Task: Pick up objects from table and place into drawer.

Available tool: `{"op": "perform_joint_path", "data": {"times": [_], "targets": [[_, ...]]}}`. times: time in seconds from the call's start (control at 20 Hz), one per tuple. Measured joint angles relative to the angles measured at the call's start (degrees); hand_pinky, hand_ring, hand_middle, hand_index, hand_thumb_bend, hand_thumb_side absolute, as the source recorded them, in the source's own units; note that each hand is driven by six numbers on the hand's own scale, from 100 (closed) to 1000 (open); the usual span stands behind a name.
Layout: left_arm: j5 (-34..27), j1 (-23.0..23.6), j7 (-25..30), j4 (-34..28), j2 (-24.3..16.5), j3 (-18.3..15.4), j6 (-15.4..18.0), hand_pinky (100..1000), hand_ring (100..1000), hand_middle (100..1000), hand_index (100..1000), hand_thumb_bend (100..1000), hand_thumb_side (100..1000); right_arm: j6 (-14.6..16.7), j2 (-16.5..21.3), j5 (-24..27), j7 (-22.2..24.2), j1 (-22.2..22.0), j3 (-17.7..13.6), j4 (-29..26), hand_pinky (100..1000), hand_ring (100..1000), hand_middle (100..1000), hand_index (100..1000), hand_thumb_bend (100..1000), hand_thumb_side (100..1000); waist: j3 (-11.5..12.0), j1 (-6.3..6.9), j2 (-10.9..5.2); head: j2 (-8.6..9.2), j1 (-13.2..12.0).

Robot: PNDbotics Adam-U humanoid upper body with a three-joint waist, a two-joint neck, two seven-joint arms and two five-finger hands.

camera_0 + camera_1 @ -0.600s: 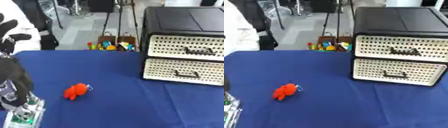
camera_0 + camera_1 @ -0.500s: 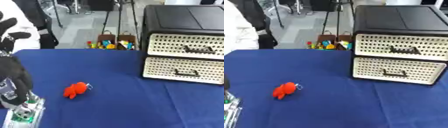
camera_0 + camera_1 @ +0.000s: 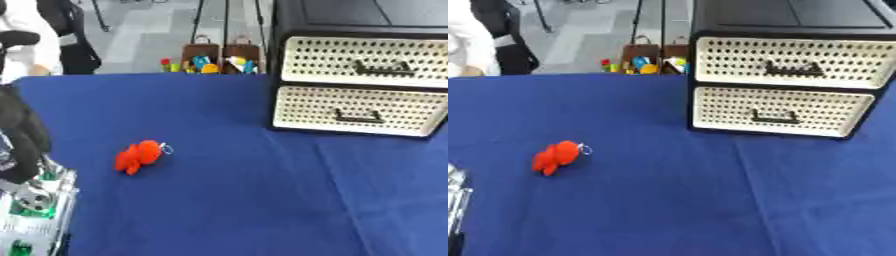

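A small orange-red plush toy (image 3: 138, 156) with a metal ring lies on the blue table (image 3: 254, 210), left of centre. At the back right stands a black drawer unit (image 3: 798, 15) with two cream perforated drawers, an upper drawer (image 3: 789, 67) and a lower drawer (image 3: 776, 112), both closed. My left hand (image 3: 22, 137) shows as a dark shape at the left edge of the left eye view, above its silver forearm (image 3: 35, 210), well left of the toy and touching nothing. My right hand is out of both views.
Beyond the table's far edge, on the floor, sit brown bags (image 3: 219, 52) with colourful small things. A person in white (image 3: 26, 47) stands at the far left, away from the table. Bare blue cloth lies between toy and drawers.
The whole picture has shifted upward, so the camera has tilted. The toy, the drawers and my left arm keep their places relative to each other.
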State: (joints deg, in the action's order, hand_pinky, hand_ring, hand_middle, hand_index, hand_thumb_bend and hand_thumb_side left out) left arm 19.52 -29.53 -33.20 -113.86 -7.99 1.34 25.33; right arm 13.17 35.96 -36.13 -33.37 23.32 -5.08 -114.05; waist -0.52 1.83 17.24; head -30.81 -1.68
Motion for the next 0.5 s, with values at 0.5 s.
{"op": "perform_joint_path", "data": {"times": [0.5], "targets": [[-0.32, 0.2, 0.45, 0.0, -0.03, 0.27, -0.23, 529, 705, 713, 902, 585, 804, -9.21, 13.03, 0.17, 9.21, -2.3, 3.77, 0.0, 478, 484, 598, 823, 135, 760, -0.48, 0.15, -0.65, -0.44, 0.18]]}}
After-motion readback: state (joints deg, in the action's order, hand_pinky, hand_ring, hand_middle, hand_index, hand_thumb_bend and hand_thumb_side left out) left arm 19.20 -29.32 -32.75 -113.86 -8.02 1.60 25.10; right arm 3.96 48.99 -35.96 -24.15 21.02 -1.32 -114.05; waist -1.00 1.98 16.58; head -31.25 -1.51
